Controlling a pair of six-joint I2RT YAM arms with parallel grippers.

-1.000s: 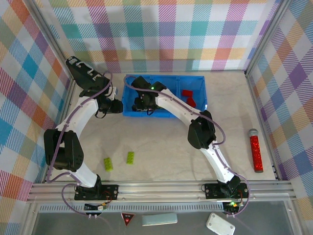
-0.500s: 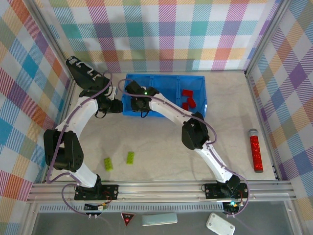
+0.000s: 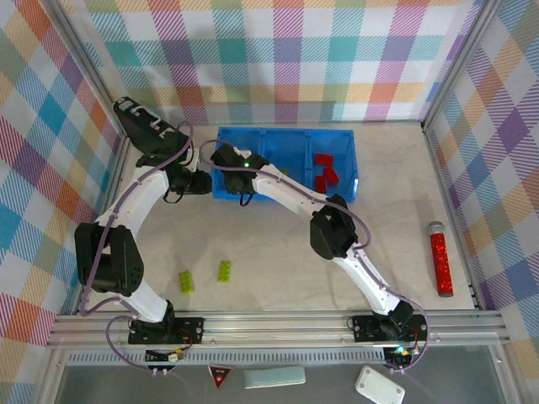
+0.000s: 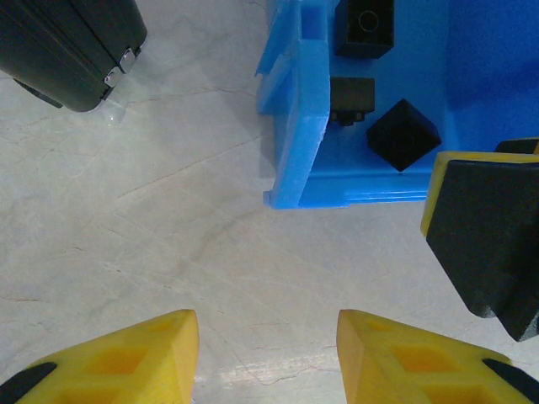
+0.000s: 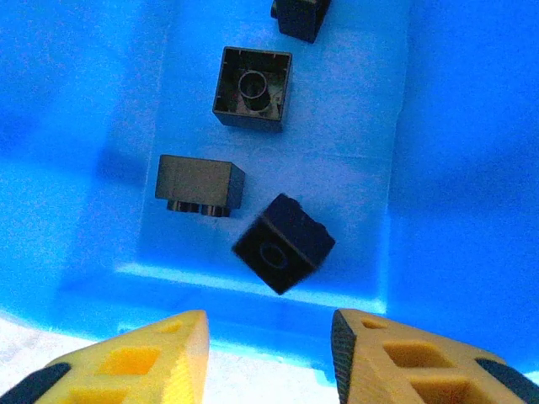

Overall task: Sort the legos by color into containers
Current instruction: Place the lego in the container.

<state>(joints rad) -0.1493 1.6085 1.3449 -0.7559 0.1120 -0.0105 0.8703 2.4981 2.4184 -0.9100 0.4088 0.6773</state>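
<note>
The blue tray (image 3: pixel 286 131) holds red legos (image 3: pixel 324 167) in its right compartment and several black legos in its left one. My right gripper (image 5: pixel 269 353) hangs open over the left compartment's near wall. A blurred, tilted black lego (image 5: pixel 283 242) sits just beyond its fingertips, free of them, beside other black legos (image 5: pixel 200 183) (image 5: pixel 253 88). My left gripper (image 4: pixel 268 353) is open over bare table, just left of the tray's front corner (image 4: pixel 295 126), with nothing between its fingers. Two lime-green legos (image 3: pixel 226 270) (image 3: pixel 186 282) lie on the table near the arm bases.
A red glittery cylinder (image 3: pixel 440 261) lies at the far right of the table. A black case (image 4: pixel 72 46) sits to the left of the tray. Checkered walls enclose the table on three sides. The right gripper's finger (image 4: pixel 484 236) stands near the left gripper.
My right arm has shifted slightly over the tray's left compartment and opened its jaws; a black lego has dropped from them. The left arm has stayed put.
</note>
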